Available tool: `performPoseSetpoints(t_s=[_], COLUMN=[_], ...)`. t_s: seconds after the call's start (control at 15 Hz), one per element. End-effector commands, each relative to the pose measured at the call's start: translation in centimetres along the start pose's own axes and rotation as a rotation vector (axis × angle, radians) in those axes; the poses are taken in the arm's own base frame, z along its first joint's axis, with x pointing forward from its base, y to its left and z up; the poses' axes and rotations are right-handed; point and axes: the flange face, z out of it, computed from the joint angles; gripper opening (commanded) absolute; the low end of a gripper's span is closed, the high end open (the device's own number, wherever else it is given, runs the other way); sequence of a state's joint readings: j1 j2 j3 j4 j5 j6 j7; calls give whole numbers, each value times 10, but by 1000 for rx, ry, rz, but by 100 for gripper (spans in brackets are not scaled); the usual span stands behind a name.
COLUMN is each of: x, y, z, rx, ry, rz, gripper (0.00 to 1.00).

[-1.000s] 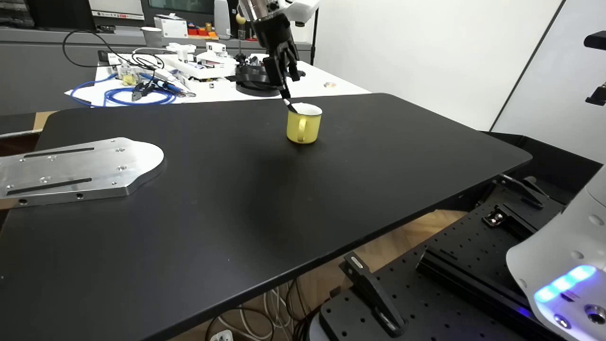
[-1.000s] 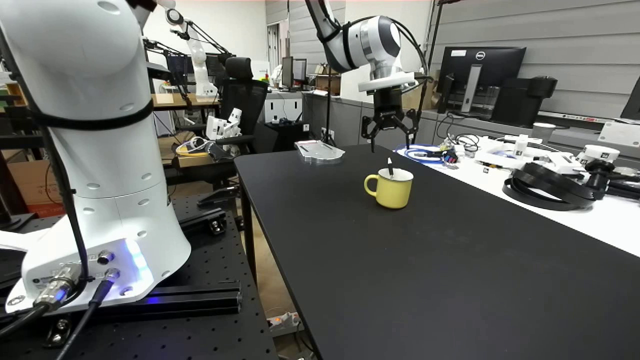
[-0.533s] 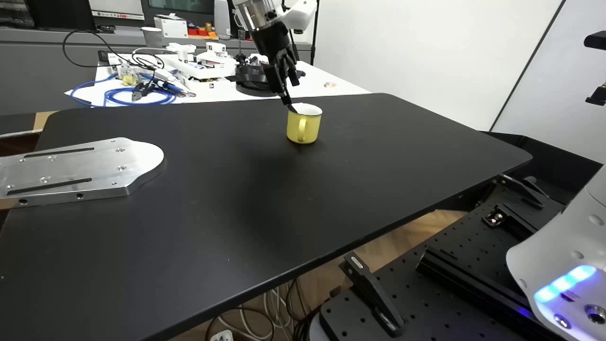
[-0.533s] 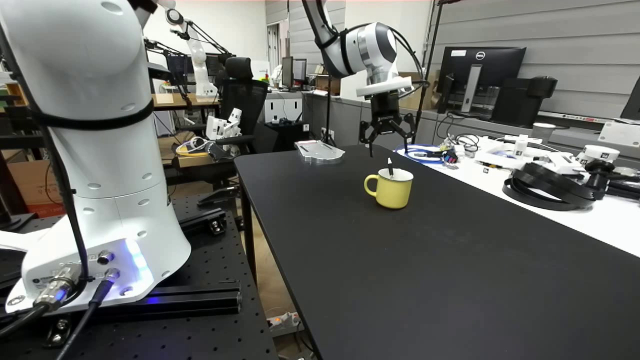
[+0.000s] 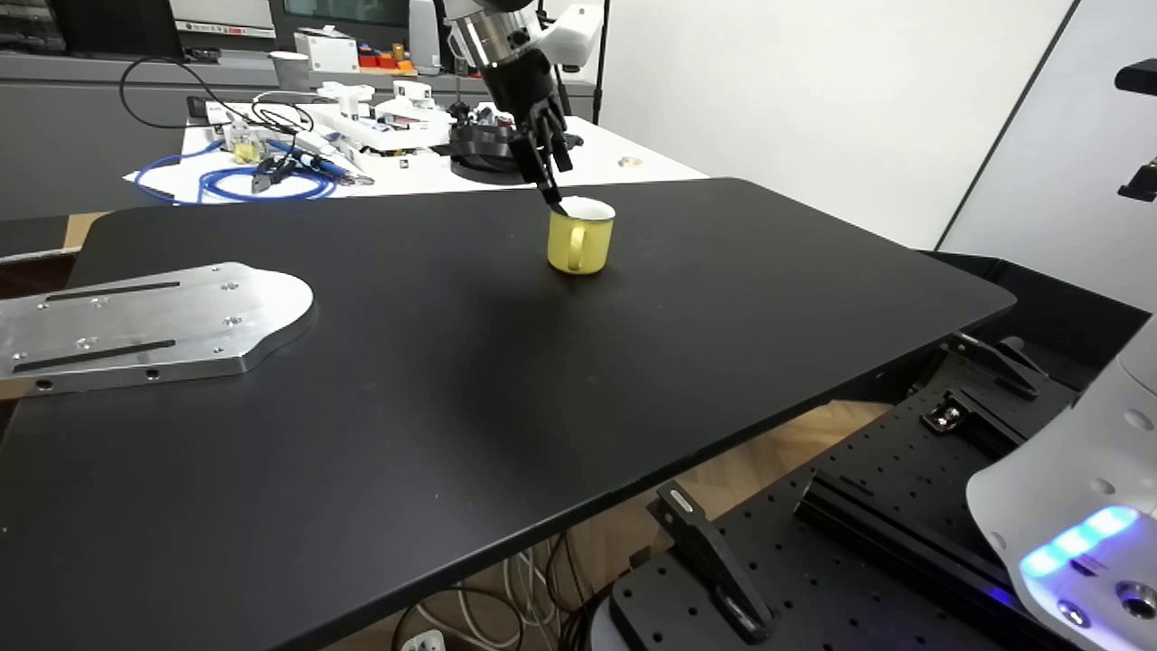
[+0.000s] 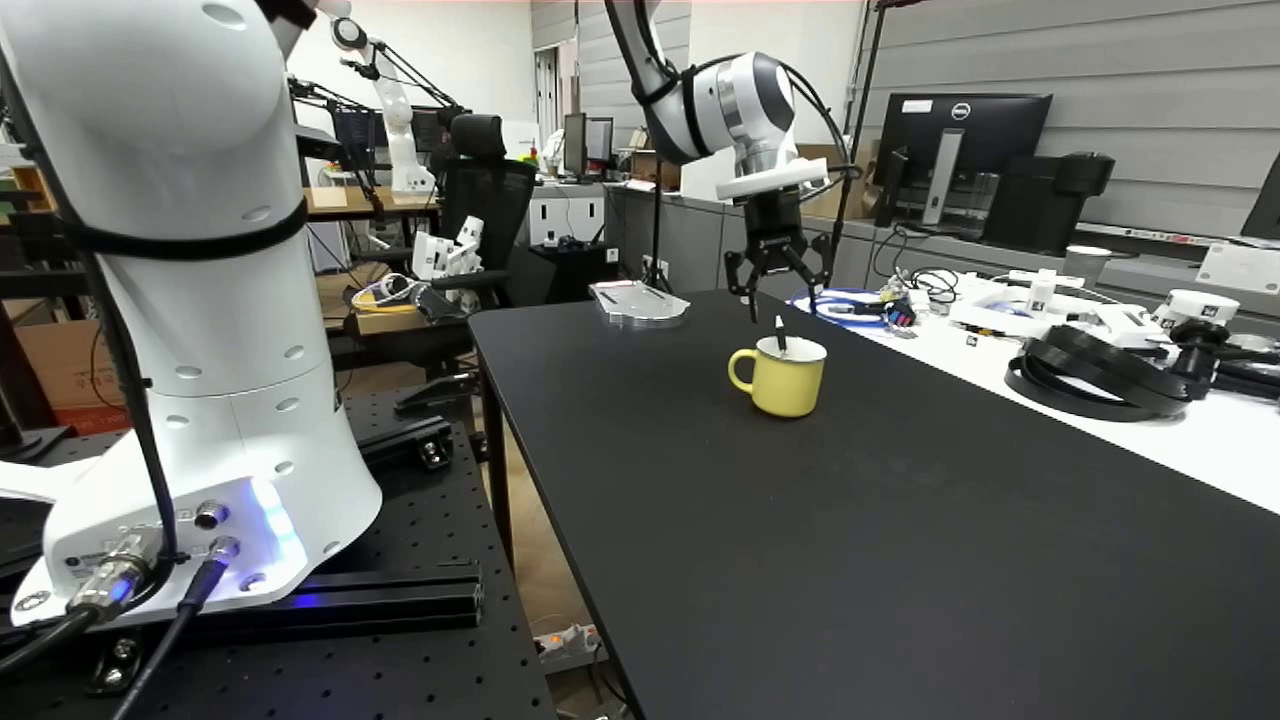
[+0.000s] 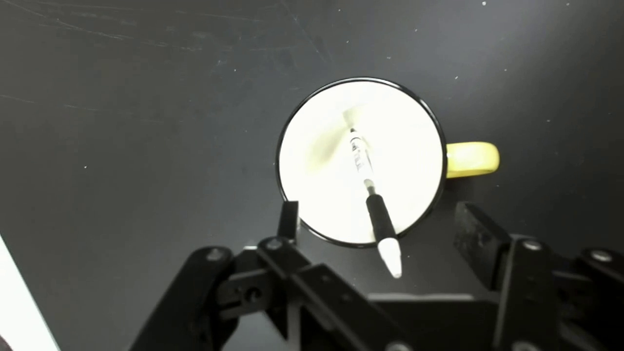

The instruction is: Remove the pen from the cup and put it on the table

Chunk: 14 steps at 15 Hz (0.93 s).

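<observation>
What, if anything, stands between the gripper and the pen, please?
Nothing visible blocks the open gripper from the upper end of the pen, which sticks out of the cup; the lower part is inside.

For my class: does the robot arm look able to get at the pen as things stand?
Probably yes: the tool is open, the pen sticks up past the rim of the cup, and nothing visible stands between tool and pen.
</observation>
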<state>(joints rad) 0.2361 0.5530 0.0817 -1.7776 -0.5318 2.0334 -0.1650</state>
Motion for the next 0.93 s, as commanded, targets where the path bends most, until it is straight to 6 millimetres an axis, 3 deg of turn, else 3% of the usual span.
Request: performPoseSetpoints(t_s=[0.0,0.47,0.6,0.87], x=[11,18,20,17], y=[1,-7,-9,-5], z=[-1,0,-1,-5], rx=[-30,-33,-33,-22], ry=[5,28,34,30], rz=[24,15,13,25], gripper=[53,5,0,3])
